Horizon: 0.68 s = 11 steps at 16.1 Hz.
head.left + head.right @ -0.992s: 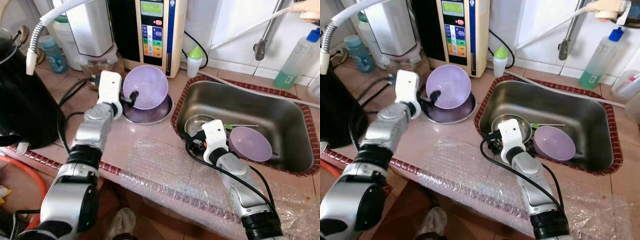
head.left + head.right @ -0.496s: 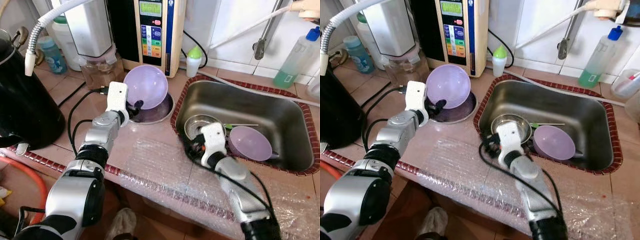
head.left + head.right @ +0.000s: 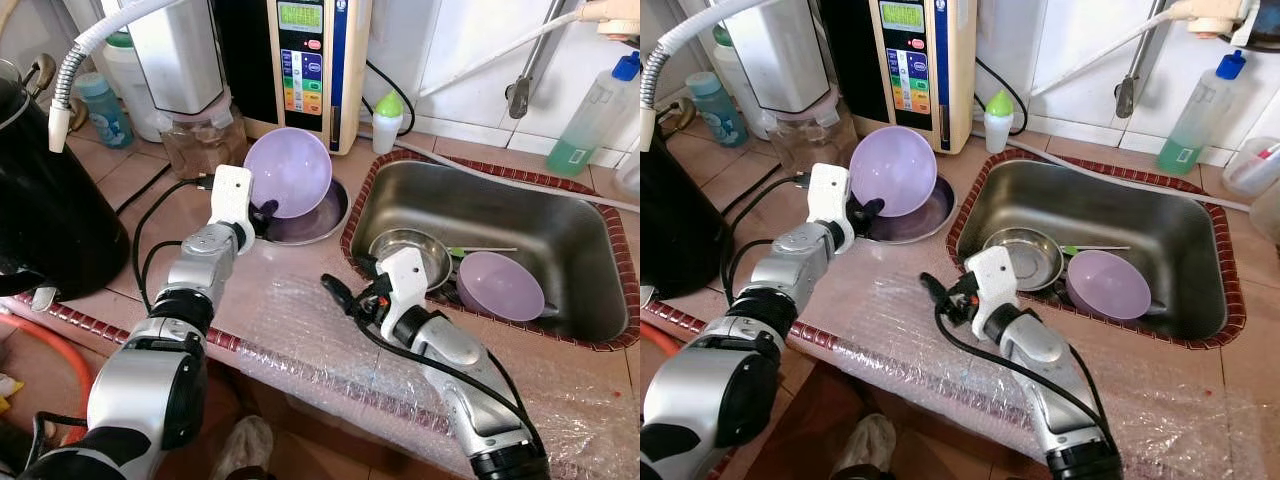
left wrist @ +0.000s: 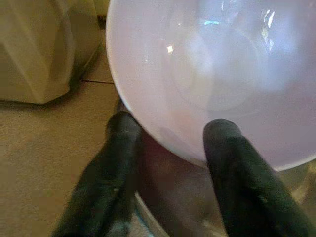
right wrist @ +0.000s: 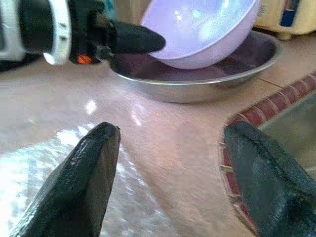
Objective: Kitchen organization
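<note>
A purple bowl (image 3: 290,170) stands tilted in a shallow steel dish (image 3: 322,214) on the counter. My left gripper (image 3: 263,211) is at its lower edge, fingers (image 4: 121,143) apart, both tips against the bowl's (image 4: 212,74) wall without clamping it. My right gripper (image 3: 345,278) hovers wide open over the counter between the dish and the sink, nothing between its fingers (image 5: 94,163); it faces the dish (image 5: 197,89) and the bowl (image 5: 197,29). A second purple bowl (image 3: 500,285) and a steel bowl (image 3: 412,250) lie in the sink (image 3: 480,205).
Bubble wrap (image 3: 320,345) covers the counter's front edge. A black pot (image 3: 40,200) stands at the left. A water purifier (image 3: 310,60), a glass jar (image 3: 200,140) and small bottles (image 3: 388,122) line the back wall. A detergent bottle (image 3: 595,115) stands behind the sink.
My right gripper has come out of the sink and swung left over the counter. The left gripper has shifted a little, and the tilted purple bowl has moved slightly left with it.
</note>
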{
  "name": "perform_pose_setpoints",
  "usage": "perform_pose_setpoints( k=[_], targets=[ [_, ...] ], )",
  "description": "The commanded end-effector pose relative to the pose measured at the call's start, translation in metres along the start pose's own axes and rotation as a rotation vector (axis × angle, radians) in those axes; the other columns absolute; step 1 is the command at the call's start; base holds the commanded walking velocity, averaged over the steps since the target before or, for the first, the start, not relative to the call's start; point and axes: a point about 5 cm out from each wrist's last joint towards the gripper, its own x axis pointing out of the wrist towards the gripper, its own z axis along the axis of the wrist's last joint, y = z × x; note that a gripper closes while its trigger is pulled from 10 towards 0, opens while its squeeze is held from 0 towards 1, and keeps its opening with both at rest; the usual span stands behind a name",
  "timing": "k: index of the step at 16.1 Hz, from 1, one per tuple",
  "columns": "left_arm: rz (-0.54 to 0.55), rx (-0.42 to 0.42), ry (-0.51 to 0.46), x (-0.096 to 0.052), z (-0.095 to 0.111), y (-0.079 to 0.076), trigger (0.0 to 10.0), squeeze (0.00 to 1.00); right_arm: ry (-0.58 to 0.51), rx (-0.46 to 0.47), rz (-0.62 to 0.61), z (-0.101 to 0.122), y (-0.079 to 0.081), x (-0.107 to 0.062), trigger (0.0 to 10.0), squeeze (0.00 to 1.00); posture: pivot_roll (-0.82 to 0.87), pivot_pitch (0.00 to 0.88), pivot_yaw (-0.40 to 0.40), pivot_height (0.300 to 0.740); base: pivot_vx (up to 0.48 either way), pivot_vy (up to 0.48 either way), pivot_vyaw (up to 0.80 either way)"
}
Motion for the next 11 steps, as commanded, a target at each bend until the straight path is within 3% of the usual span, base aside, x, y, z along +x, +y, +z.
perform_pose_setpoints(
  k=[1, 5, 11],
  targets=[
    [0.007, -0.001, 0.030, 0.000, -0.005, 0.003, 0.0, 0.00, -0.036, -0.001, 0.021, 0.007, 0.003, 0.001, 10.0, 0.00, -0.05, 0.000, 0.073, 0.740, 0.000, 0.000, 0.00],
    [0.009, 0.003, 0.025, -0.003, -0.007, 0.007, 0.0, 0.00, -0.106, 0.022, 0.052, 0.018, 0.005, 0.004, 10.0, 0.00, -0.04, 0.000, 0.063, 0.740, 0.000, 0.000, 0.00],
    [0.006, -0.014, -0.009, -0.007, -0.011, 0.008, 0.0, 0.00, -0.189, -0.079, -0.061, 0.037, -0.012, 0.012, 10.0, 0.00, -0.02, 0.000, 0.033, 0.740, 0.000, 0.000, 0.00]
  ],
)
